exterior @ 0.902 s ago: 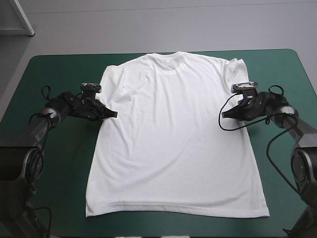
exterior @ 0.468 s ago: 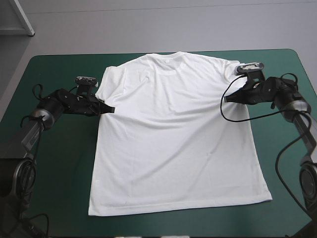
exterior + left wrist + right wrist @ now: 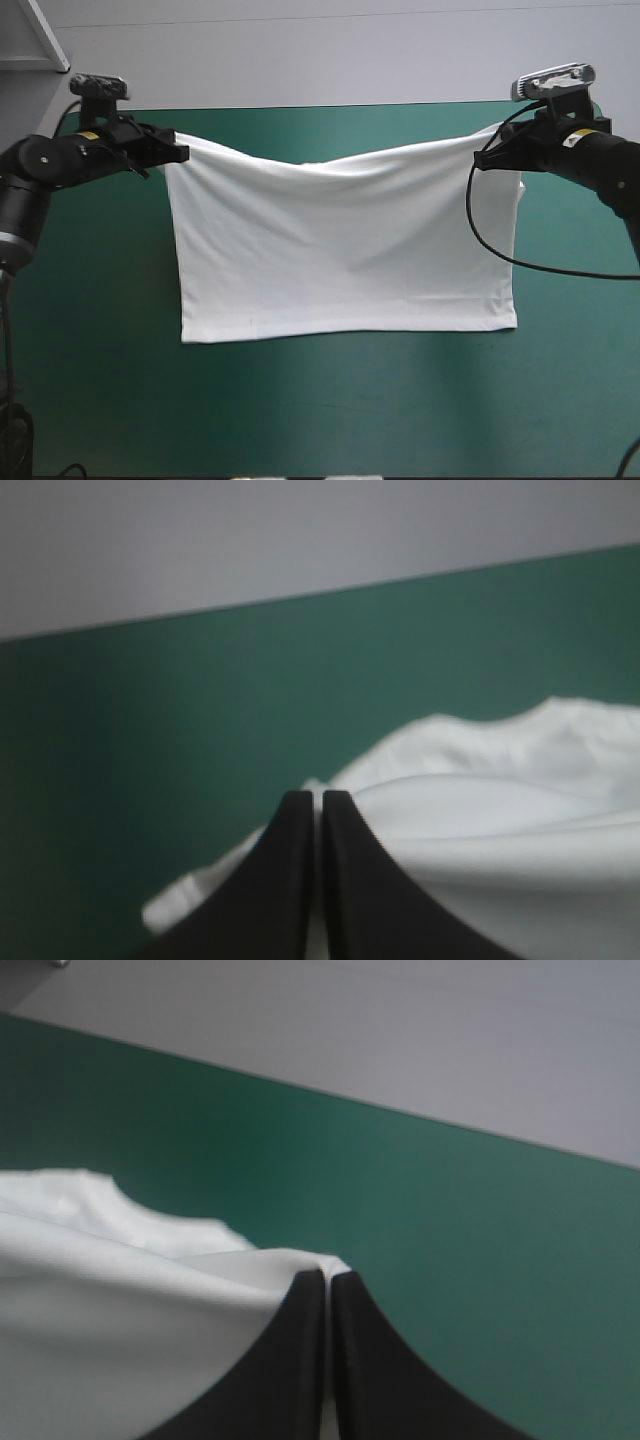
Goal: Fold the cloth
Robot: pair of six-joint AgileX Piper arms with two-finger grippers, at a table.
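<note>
T-shirt first, operator to spotter: where is it, and how will it handle?

Spotter: You have it strung up between your two arms, over the far half of the table. I judge it thin and limp: light, soft, with no stiffness at all. See how the top edge sags in the middle between the two holds. It will drape and swing wherever you carry it, and it could slide out of a loose pinch, so move both sides together. I cannot tell whether the lower edge touches the teal-green cover.

Operator: Where do I take hold?

Spotter: You are at the right places, I think: the two top corners of the hanging sheet. Your left gripper is pinched all but closed on the cloth at its left corner, and your right gripper likewise at the right corner. Both wrist views show the black fingers meeting, with white cloth squeezed between them.

Operator: Which way does it point?

Spotter: Its long axis runs across, from one gripper to the other, along the table's far edge. The lower edge is straight and level. You cannot make out the neck or sleeves from above. A curved edge shows past the right fingers, but I cannot say which part that is.
</note>
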